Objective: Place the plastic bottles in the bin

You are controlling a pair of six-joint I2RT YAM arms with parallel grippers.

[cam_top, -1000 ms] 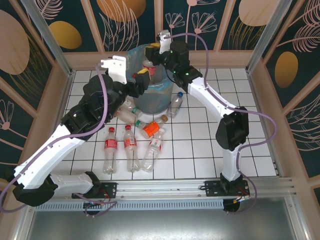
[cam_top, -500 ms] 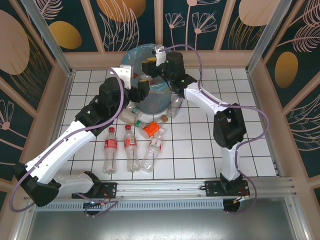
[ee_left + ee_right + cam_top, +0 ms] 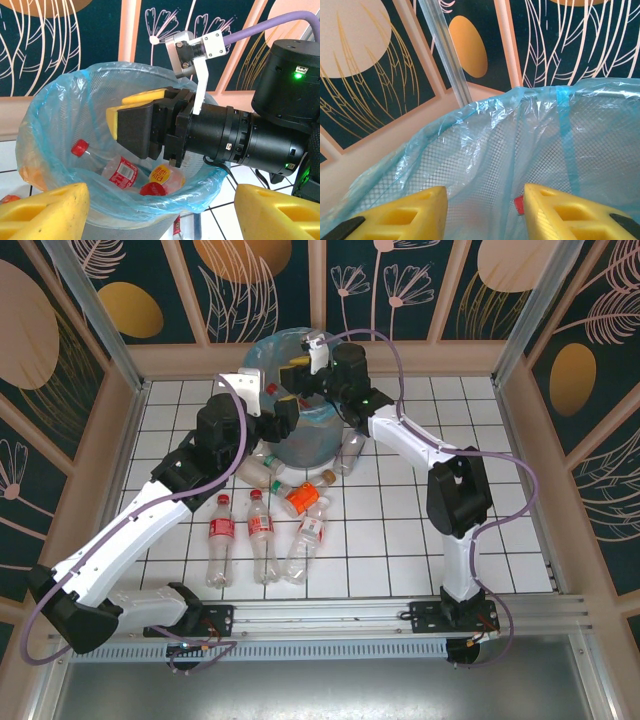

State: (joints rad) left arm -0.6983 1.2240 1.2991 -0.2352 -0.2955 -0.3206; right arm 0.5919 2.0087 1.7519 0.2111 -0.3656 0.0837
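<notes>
Likely light, slick and crushable, the bottles (image 3: pixel 262 535) lying on the bench (image 3: pixel 400 540) by the bin (image 3: pixel 312 445) want a mid-label pinch, while the left claw (image 3: pixel 162 200) and right claw (image 3: pixel 485 200) hover spread, empty, over it.

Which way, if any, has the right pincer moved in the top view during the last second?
Yes. The right pincer has shifted down the picture, away from the back wall, and now hangs over the bin.
</notes>
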